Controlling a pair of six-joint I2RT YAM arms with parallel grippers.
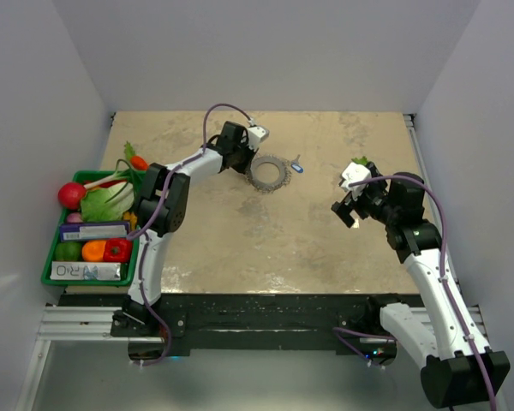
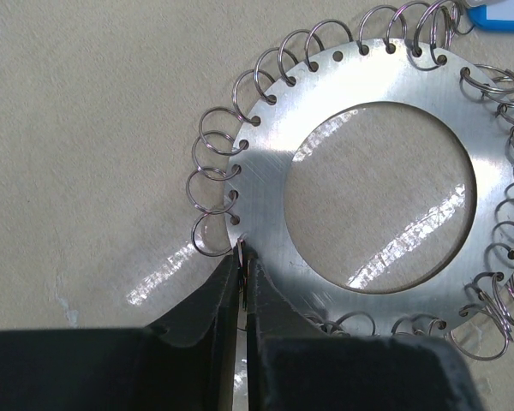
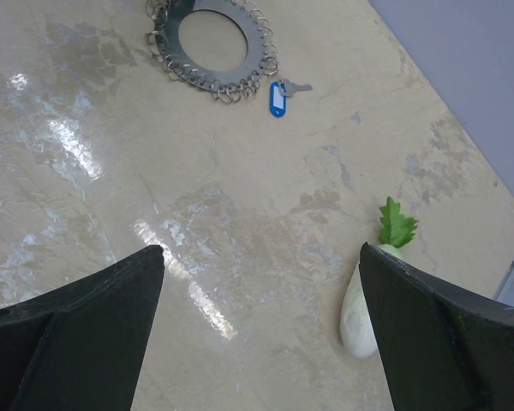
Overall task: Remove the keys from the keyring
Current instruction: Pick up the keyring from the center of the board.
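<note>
The keyring (image 2: 274, 188), a grey metal disc fringed with wire loops, could slip: left gripper (image 2: 243, 253) is nearly closed at its thin rim, hold unclear; right gripper (image 3: 261, 253) is wide, empty.

Bright, even overhead light, soft shadows.
White glare streaks the beige marbled tabletop (image 3: 240, 214) and the silver metal keyring disc (image 2: 265, 171); my black fingers (image 2: 188, 342) blur up close.

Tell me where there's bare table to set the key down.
Best: the wide bare table between the keyring and the near edge. Also free: between the key and the radish. Crowded: the basket at the left edge, and around the left gripper.
</note>
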